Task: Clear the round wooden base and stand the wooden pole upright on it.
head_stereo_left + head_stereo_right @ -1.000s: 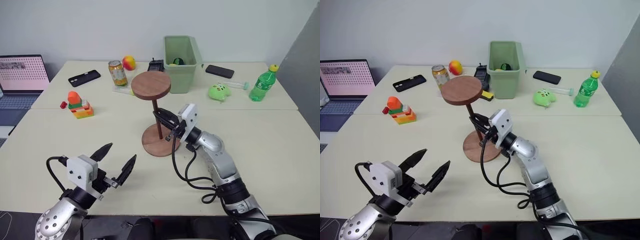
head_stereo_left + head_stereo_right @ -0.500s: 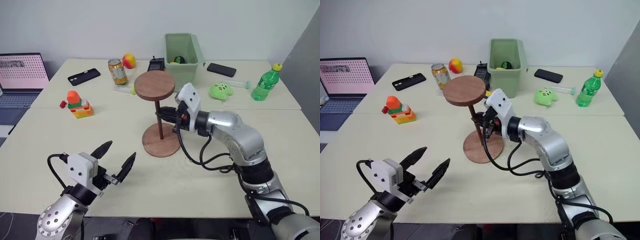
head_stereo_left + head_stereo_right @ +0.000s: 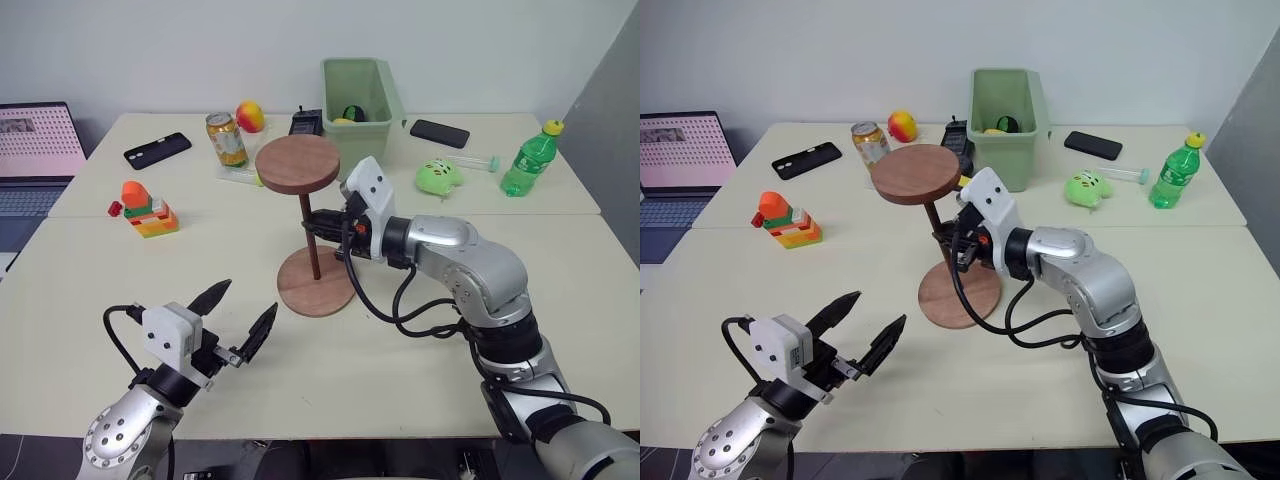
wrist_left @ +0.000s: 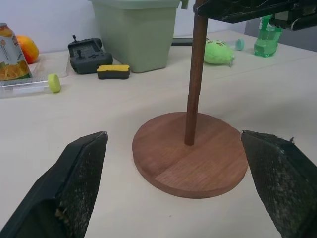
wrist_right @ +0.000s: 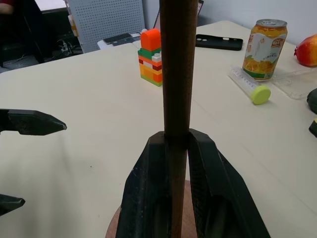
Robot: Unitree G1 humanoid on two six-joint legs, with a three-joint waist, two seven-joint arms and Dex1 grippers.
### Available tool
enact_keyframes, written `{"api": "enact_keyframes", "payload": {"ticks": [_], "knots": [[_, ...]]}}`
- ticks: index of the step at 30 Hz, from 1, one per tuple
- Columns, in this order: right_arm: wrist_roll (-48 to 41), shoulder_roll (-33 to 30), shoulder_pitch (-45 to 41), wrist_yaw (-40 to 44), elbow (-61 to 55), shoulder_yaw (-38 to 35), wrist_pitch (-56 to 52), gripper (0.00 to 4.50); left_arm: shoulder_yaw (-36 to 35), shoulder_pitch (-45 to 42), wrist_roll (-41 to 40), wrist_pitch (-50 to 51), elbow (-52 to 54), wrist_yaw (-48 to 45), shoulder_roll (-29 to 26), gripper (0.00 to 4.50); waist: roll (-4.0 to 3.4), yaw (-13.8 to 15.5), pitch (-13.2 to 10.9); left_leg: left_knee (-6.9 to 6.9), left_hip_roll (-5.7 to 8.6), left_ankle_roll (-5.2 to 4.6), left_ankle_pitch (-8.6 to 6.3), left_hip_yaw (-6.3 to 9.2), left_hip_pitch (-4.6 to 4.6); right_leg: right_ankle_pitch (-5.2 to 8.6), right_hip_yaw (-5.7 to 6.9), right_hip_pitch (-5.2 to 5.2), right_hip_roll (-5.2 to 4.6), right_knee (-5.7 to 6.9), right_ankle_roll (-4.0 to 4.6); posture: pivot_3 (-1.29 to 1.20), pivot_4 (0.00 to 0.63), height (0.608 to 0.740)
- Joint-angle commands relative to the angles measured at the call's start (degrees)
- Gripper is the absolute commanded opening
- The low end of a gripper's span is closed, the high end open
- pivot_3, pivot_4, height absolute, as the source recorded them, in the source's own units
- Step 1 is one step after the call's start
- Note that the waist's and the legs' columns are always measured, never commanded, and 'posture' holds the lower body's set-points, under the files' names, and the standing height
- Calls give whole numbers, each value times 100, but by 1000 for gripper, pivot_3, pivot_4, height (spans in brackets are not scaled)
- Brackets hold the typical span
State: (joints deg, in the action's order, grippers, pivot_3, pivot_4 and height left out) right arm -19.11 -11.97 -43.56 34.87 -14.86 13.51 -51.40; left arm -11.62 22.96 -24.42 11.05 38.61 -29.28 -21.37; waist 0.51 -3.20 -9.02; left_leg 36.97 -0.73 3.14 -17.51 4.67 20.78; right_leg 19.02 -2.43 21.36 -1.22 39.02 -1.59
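Right arm reaches in from 5 o'clock, elbow bent, wrist about level. Right gripper [image 3: 322, 222] has its jaws clamped tight on the wooden pole [image 3: 311, 232] at mid-shaft, fingers [image 5: 148, 198] either side. Left arm sits low at 7 o'clock; left gripper [image 3: 237, 322] hangs above the worktop, jaws spread wide, holding nothing.

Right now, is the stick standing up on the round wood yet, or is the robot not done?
Nearly done. The round wooden base is cleared, and the wooden pole stands upright on it, disc end up. The right gripper is shut on the pole. Left to do: let go. The left gripper waits open.
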Motion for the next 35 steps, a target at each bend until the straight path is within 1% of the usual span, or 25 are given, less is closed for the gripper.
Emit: {"api": "enact_keyframes", "payload": {"ticks": [1, 2, 3, 4, 5, 6, 10, 11, 14, 17, 18, 21, 25, 26, 27, 29, 30, 31, 33, 35], "knots": [[-89, 72, 155, 17, -9, 92, 69, 166, -8, -57, -17, 0, 154, 28, -73, 4500, 0, -3, 0, 0, 0, 0, 0, 0, 0, 0, 0, 0, 0, 0, 0, 0, 150, 740], [-91, 65, 194, 24, 4, 95, 93, 166, -14, -71, -27, 7, 148, 21, -84, 4500, 0, -3, 0, 0, 0, 0, 0, -1, 0, 0, -1, 0, 0, 0, 0, 0, 150, 740], [-97, 66, 219, 22, 8, 85, 99, 514, -19, -79, -35, 12, 144, 16, -95, 4500, 0, -4, 0, 0, 0, 0, 0, -1, 0, 0, -1, 0, 0, 0, 0, 0, 150, 740], [-141, 72, 241, 46, 3, 62, 83, 514, -24, -85, -42, 16, 142, 11, -102, 4500, 0, -5, 0, 0, 0, 0, 0, -1, 0, 0, -1, 0, 0, 0, 0, 0, 150, 740], [-167, 71, 252, 58, -11, 47, 69, 881, -27, -88, -47, 20, 144, 9, -107, 4500, 0, -6, 0, 0, 0, 0, 0, -1, 0, 0, -1, 0, 0, 0, 0, 0, 150, 740], [-182, 66, 254, 62, -29, 37, 57, 1020, -27, -87, -48, 24, 149, 8, -111, 4500, 3, -4, -3, 0, 0, 0, 0, -1, 0, 0, -1, 0, 0, 0, 0, 0, 150, 740], [-263, 13, 251, 84, -157, -9, -1, 1936, -27, -68, -62, 47, 189, 3, -126, 4500, 6, 11, -28, 3, 3, 1, 0, 0, 13, 0, 1, 7, -2, -1, 0, 0, 150, 740], [-286, -5, 262, 77, -192, -14, -30, 2238, -29, -67, -66, 50, 192, 3, -126, 4500, 6, 12, -28, 2, 3, 1, 0, 0, 13, 0, 2, 7, -3, -5, 0, 0, 150, 740], [-336, -94, 320, 70, -282, 13, -84, 2864, -28, -71, -69, 47, 187, -1, -128, 4500, 7, 12, -30, 1, 2, 1, 0, 0, 15, 0, 2, 8, -3, -8, -1, 0, 150, 740], [-354, -164, 337, 45, -277, 24, -85, 3647, -29, -114, -68, 36, 140, -11, -133, 4500, 7, 13, -30, 0, 1, 1, 0, 2, 15, 0, 4, 8, -3, -6, -1, 0, 150, 740], [-356, -192, 333, 50, -264, 9, -85, 3764, -33, -145, -73, 39, 116, -16, -139, 4500, 7, 13, -30, 1, 2, 1, 0, 2, 15, 0, 4, 8, -3, -5, -1, 0, 150, 740], [-420, -389, 337, 132, -305, -130, -146, 4459, -141, -303, -207, 134, 28, -77, -231, 4500, 7, 22, -30, 2, 2, 1, 0, 1, 15, 0, 4, 7, -3, -5, -1, 0, 150, 740], [-709, -851, 613, 275, -669, -488, -381, 4459, -471, -769, -726, 658, -233, -306, -734, 4500, 12, 68, -35, 2, 2, 1, 0, 5, 16, 0, 9, 7, -2, -4, -1, 0, 150, 740], [-773, -997, 804, 321, -792, -580, -372, 4459, -522, -901, -831, 880, -310, -432, -989, 4500, 12, 90, -34, 2, 2, 1, 0, 6, 16, 0, 10, 7, -2, -4, -1, 0, 150, 740], [-844, -1168, 1054, 395, -908, -737, -323, 4459, -511, -1066, -890, 1252, -443, -690, -1440, 4500, 16, 114, -36, 2, 3, 0, 0, 7, 16, 0, 12, 7, -2, -4, -1, 0, 150, 740], [-932, -1462, 1371, 562, -987, -952, -177, 4459, -569, -1400, -981, 1759, -760, -954, -2064, 4500, 21, 133, -42, 1, 2, 0, 0, 13, 17, 1, 19, 4, 2, -5, -1, 0, 150, 740], [-961, -1584, 1462, 647, -991, -1019, -108, 4459, -635, -1554, -1017, 1919, -913, -977, -2241, 4500, 22, 144, -51, 1, 3, 0, 0, 7, 16, 1, 12, 6, 4, -5, -1, 0, 150, 740], [-1058, -1636, 1499, 657, -938, -1170, -137, 4459, -702, -1705, -910, 1749, -1116, -1124, -2418, 4500, 17, 141, -62, 3, 7, 0, 1, 11, 17, 2, 18, 5, 3, -4, -2, 0, 150, 740], [-1371, -1793, 1618, 867, -876, -1513, -139, 4459, -788, -2076, -915, 1829, -1666, -1546, -2906, 4500, 18, 122, -73, 5, 11, -1, 1, -2, 16, 1, 14, 7, 3, -1, -2, 0, 150, 740], [-1522, -1908, 1694, 1059, -833, -1623, -76, 4459, -769, -2341, -954, 1847, -2111, -1978, -3212, 4500, 24, 111, -77, 4, 8, -1, 1, -6, 14, 1, 17, 9, 8, 0, -2, 0, 150, 740]]}}
